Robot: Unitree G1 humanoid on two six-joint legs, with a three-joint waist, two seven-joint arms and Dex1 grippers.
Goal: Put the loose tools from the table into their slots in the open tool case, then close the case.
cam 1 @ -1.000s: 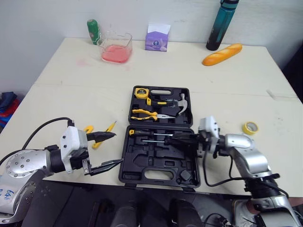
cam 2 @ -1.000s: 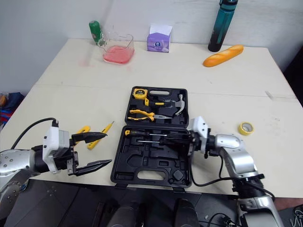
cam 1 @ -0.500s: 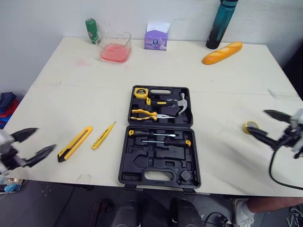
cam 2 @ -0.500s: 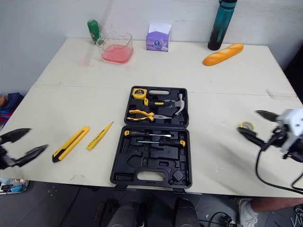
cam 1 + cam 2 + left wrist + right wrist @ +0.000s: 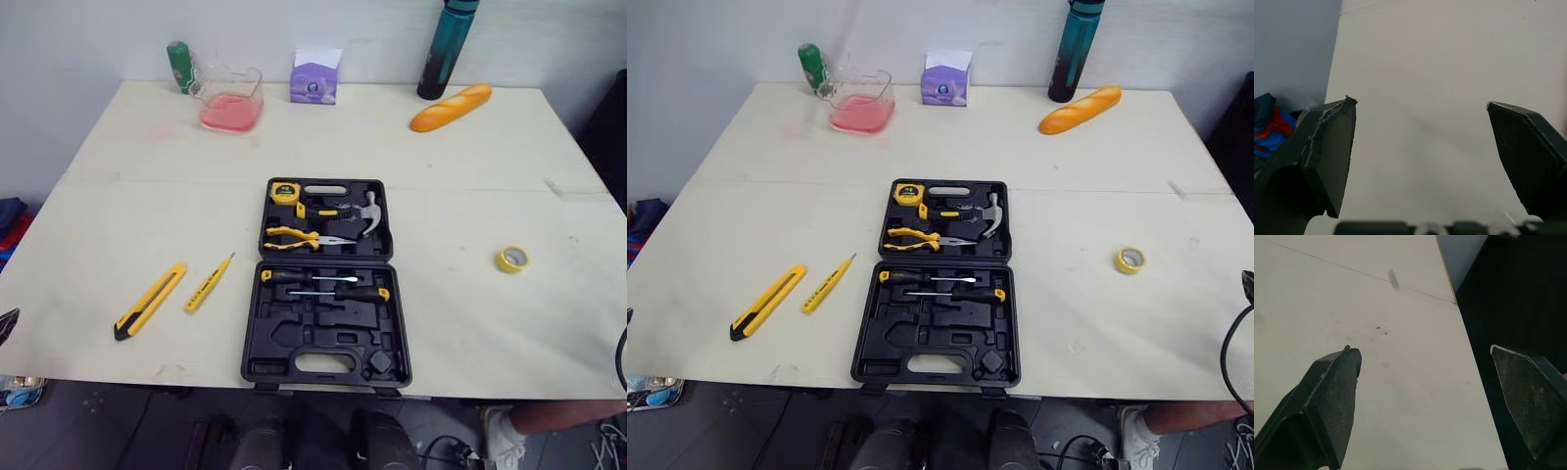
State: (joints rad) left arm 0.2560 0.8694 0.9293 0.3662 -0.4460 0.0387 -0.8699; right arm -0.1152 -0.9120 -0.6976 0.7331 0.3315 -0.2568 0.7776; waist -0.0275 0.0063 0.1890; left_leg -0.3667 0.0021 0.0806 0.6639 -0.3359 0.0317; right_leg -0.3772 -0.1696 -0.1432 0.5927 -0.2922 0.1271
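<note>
Your left hand and right hand are both spread wide and hold nothing, near the tabletop edges. The tool case lies open flat so tools can drop in. The yellow utility knife and test pen lie loose to its left.

A plain lab-like room: cream table against a bare white wall.

open tool case, yellow knife and tester lying beside.
</note>
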